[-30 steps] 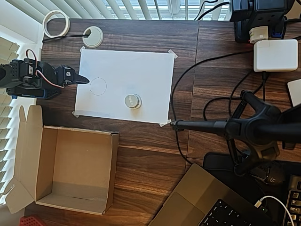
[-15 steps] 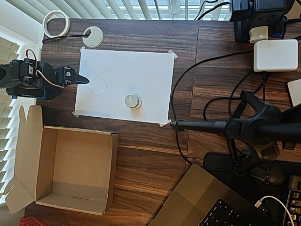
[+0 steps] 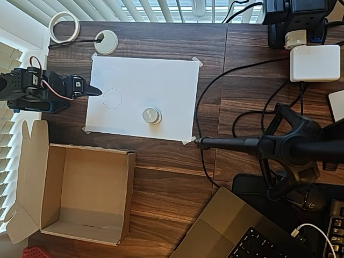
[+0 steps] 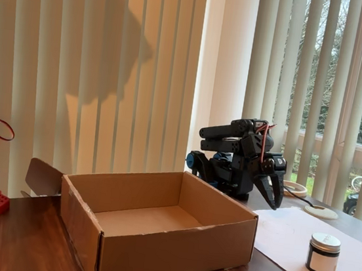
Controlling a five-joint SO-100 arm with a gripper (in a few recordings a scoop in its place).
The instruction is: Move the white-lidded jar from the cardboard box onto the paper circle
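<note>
The white-lidded jar (image 3: pixel 152 115) (image 4: pixel 324 253) stands upright on the taped white sheet (image 3: pixel 161 80), outside the cardboard box (image 3: pixel 130 188) (image 4: pixel 174 244), whose floor is bare. One pencil-drawn circle (image 3: pixel 112 98) lies empty on the sheet, up and to the left of the jar. The jar hides the paper under it, so I cannot tell whether the paper circle lies there. My gripper (image 3: pixel 97 91) (image 4: pixel 273 196) is shut with nothing in it. It hangs point-down at the sheet's left edge, folded back near the arm's base and well apart from the jar.
A white grommet ring (image 3: pixel 106 42) and a coil of white tape (image 3: pixel 64 26) sit at the desk's back left. A black camera stand (image 3: pixel 290 146), cables, a white charger (image 3: pixel 314 63) and a laptop (image 3: pixel 242 231) crowd the right side.
</note>
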